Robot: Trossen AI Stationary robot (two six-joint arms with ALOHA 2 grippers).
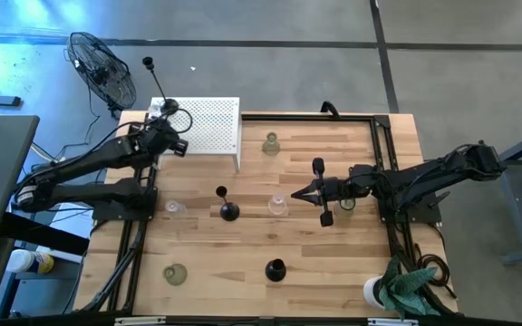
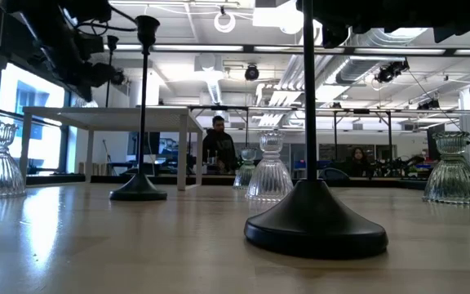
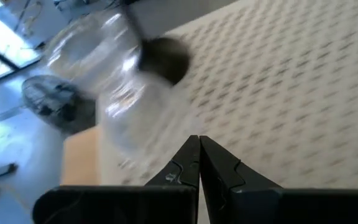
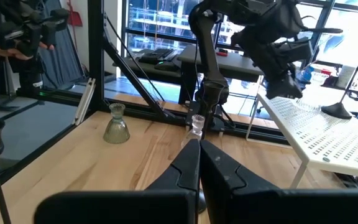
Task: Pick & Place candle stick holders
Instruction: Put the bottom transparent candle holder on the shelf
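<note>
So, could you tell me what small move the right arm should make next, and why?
Probably open the right gripper. Its fingers are shut and hold nothing, and their tips point at the clear glass holder standing just ahead on the table, so it cannot take it as it is. The left gripper moves, shut, over the white rack.

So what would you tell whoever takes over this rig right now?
Left gripper: shut, empty, over the white rack, by a glass holder and a black holder standing there.
Right gripper: shut, empty, over mid-table beside the nearby glass holder.
On the table: centre black holder, near-edge black holder, far glass holder, middle glass holder, near-left glass holder, possibly more.
Done: apparently two on the rack.
Left: the rest, if the rack is the goal.
</note>
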